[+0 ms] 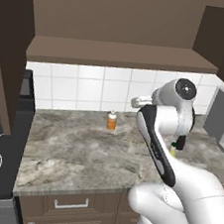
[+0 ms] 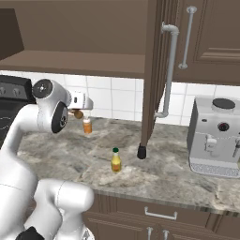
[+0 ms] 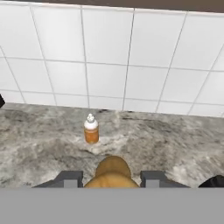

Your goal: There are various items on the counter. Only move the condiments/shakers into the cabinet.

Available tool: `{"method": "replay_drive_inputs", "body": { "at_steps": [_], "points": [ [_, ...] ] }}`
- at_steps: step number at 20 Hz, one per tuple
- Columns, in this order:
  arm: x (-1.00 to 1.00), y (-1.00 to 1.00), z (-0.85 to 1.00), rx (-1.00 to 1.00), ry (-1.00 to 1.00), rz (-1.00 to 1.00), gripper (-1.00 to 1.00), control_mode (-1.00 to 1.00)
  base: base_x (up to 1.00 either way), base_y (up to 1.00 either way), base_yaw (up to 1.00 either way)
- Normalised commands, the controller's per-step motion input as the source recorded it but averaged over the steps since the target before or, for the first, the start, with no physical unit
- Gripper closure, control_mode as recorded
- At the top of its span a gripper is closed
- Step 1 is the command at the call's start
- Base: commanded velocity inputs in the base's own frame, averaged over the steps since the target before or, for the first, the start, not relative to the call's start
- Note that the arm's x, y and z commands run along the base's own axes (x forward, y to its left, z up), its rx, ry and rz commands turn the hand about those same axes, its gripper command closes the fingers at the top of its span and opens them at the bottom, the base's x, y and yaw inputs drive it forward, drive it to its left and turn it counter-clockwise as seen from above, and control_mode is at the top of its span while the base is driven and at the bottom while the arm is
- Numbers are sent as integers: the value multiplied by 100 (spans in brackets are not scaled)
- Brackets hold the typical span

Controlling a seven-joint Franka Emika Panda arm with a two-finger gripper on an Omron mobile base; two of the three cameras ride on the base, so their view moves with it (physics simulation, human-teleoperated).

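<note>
Transport step: gripper (image 3: 111,178) fingers clenched on the brown wooden shaker (image 3: 111,172), raised above the counter (image 2: 164,173). Next move requires lifting onto the cabinet shelf (image 2: 75,63).

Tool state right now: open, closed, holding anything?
Tool: closed on the brown wooden shaker, held above the counter.

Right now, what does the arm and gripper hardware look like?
Glossy white rounded arm links, with a black strip along the forearm and dark round joint caps. The white hand ends in the gripper, whose two small dark grey, blocky fingertips are visible. No cables visible.
</note>
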Motion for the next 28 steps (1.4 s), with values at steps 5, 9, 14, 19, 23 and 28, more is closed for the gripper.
{"method": "replay_drive_inputs", "body": {
  "at_steps": [5,9,14,19,23,28],
  "points": [
    [24,0,100,4,7,8,100,-100,0,0,0],
    [10,0,100,1,6,7,100,-100,0,0,0],
    [0,0,79,-1,-6,1,100,-100,0,0,0],
    [-5,6,29,-4,-15,0,100,-100,0,0,0],
    [1,0,0,0,0,0,100,-100,0,0,0],
    [32,0,-2,0,0,0,100,-100,0,0,0]
  ]
}}
